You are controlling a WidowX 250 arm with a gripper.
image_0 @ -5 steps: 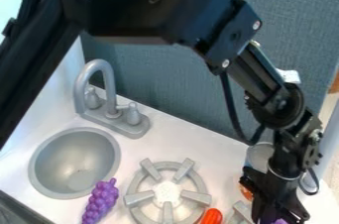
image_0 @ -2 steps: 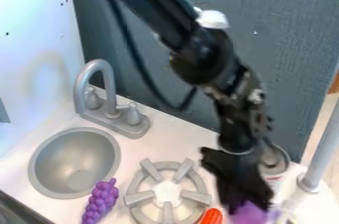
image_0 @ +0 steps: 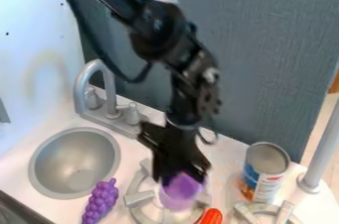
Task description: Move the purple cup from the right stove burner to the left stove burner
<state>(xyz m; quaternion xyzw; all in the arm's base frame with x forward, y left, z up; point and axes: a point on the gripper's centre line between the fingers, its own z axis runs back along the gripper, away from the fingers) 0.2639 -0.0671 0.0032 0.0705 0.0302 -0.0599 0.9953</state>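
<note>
The gripper (image_0: pixel 181 175) is swinging away from the right edge of the counter (image_0: pixel 226 159), its claw pinching the purple cup (image_0: pixel 181 193). The cup is now hovering above or touching the burner (image_0: pixel 138 198) nearer the sink (image_0: pixel 74 161), apparently leaving mainly fine positioning and release.

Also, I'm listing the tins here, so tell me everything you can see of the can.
The can is an upright cylinder, apparently metal, with a rim round its grey top; whether it is open I cannot tell. Its label shows blue, white and orange. It stands on the pale counter, close to the right-hand burner, apart from the gripper.
</note>
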